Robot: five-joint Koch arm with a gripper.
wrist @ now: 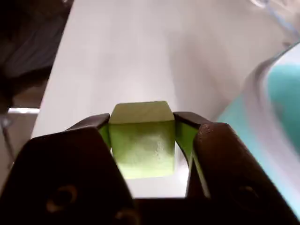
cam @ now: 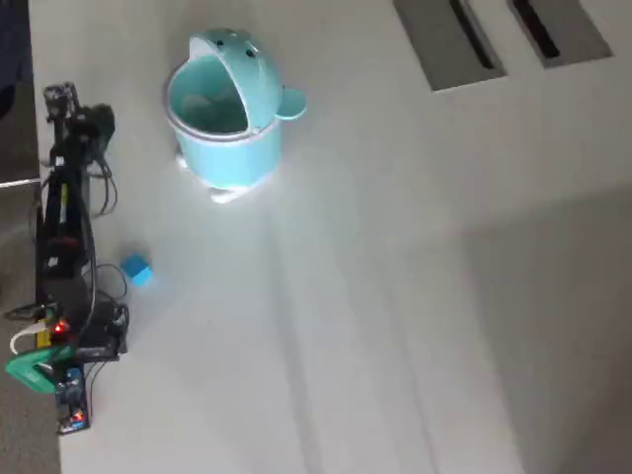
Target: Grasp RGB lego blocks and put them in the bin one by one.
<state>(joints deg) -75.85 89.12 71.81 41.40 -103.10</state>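
Dark end effector [wrist: 143, 140] jaws pinch the green lego block [wrist: 142, 140] above the white worktop [wrist: 140, 47]. Beyond, blurred at the wrist view's right, probably the bin [cam: 225, 123]; blue block [cam: 137, 271] lies well apart.

A: What's on the white table [cam: 415, 296] otherwise?
B: Two grey slotted panels [cam: 499, 35] at the overhead view's top edge. Green clamp [cam: 35, 367] with wires and a red light, lower left.
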